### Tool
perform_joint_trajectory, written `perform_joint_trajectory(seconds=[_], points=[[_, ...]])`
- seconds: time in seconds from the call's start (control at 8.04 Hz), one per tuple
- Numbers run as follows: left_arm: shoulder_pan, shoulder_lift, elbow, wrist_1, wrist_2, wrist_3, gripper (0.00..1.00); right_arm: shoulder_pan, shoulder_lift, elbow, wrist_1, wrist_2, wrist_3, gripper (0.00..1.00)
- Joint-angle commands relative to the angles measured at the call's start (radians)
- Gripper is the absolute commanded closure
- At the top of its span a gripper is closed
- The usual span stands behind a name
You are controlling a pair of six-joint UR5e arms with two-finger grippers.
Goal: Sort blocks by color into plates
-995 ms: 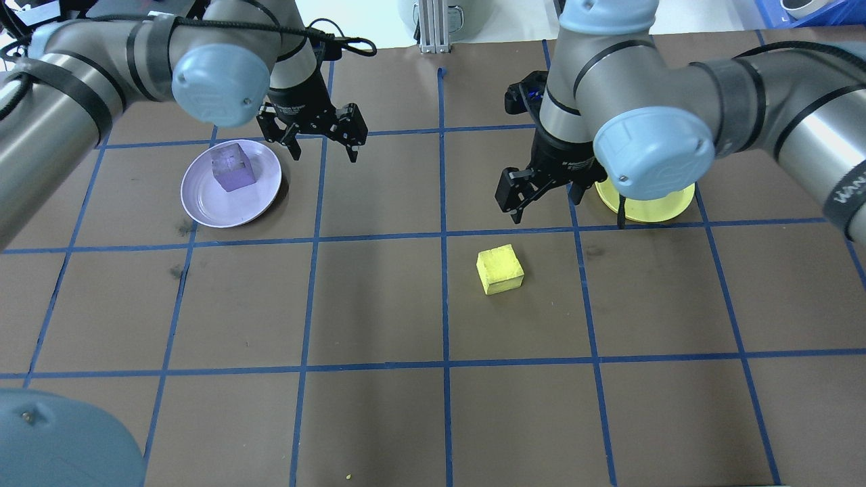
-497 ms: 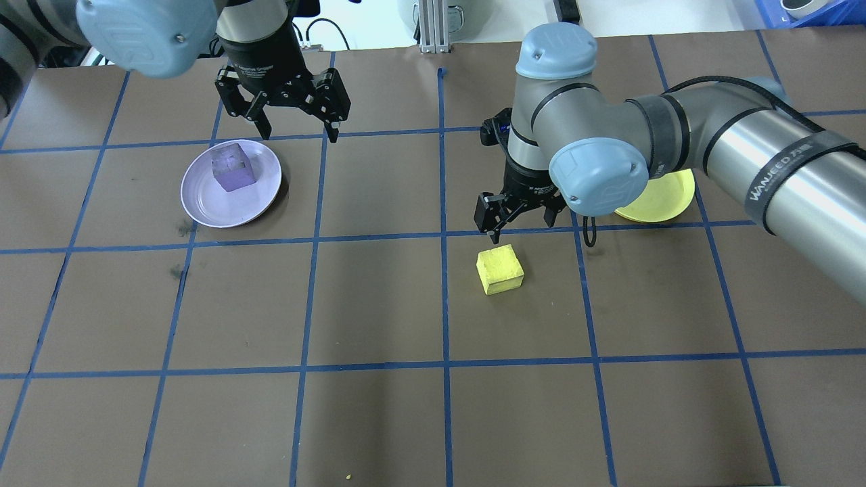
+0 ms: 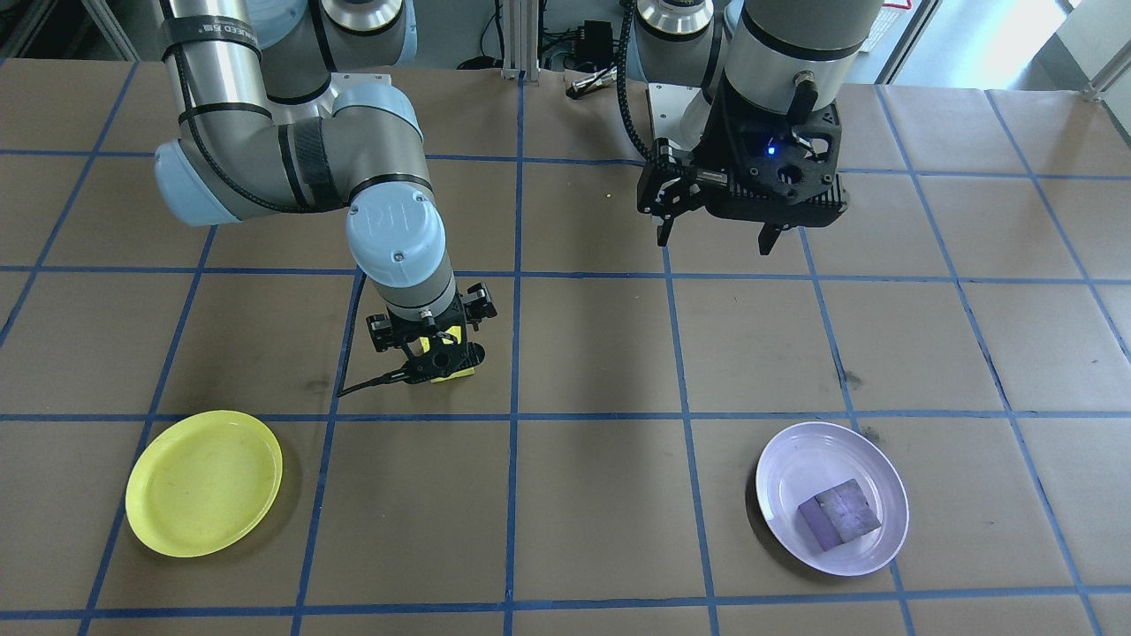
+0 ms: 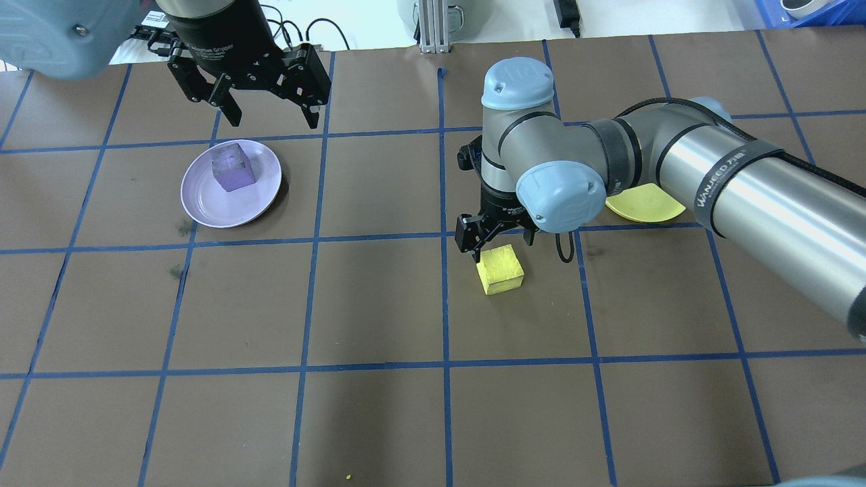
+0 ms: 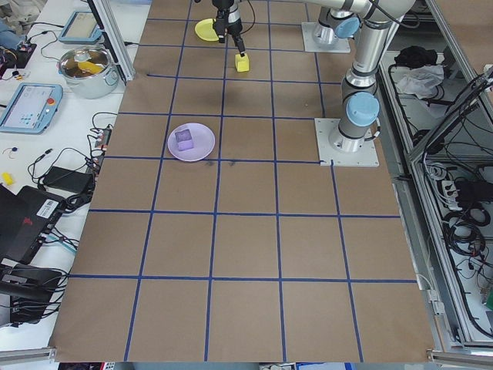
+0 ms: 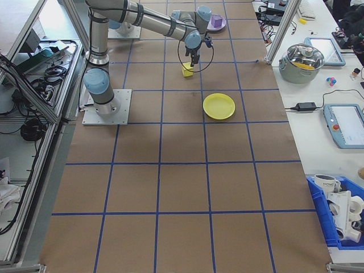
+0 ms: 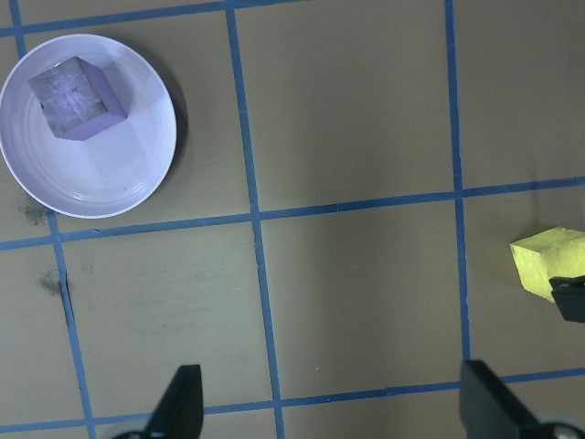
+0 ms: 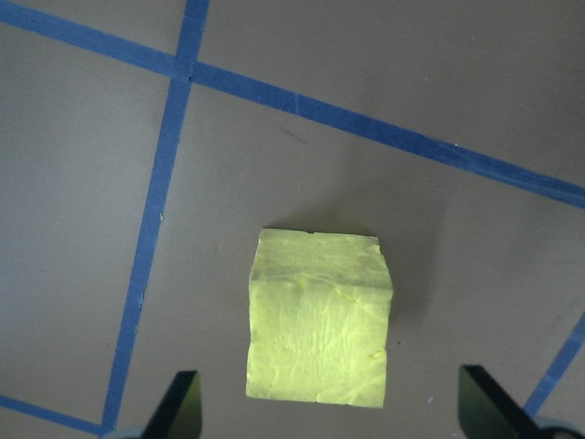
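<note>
The right pincer [image 4: 497, 245], fingers apart, had dropped over the yellow block [image 4: 500, 269] on the counter [image 4: 379, 304]; the left pincer [image 4: 267, 111], also apart, had withdrawn from the lavender plate [image 4: 203, 203] holding the purple block [image 4: 233, 166]. A grasp looked imminent.

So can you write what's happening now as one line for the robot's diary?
purple block: in lavender plate | yellow block: on table | right gripper: open above it | left gripper: open, raised | yellow plate: empty
</note>
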Motion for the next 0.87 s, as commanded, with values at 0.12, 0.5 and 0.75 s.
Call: perform_joint_trajectory(seconds=[0.12,0.5,0.75], points=[[0.003,-0.015,-0.011,0.012,0.001,0.000,0.00,0.008,0.016,0.008,-0.033,-0.010,-0.001,0.00],[0.003,-0.024,-0.014,0.012,0.001,0.000,0.00,0.008,0.041,0.023,-0.094,-0.008,0.017,0.00],[0.003,-0.024,-0.015,0.011,0.001,0.000,0.00,0.008,0.064,0.025,-0.117,-0.010,0.016,0.00]])
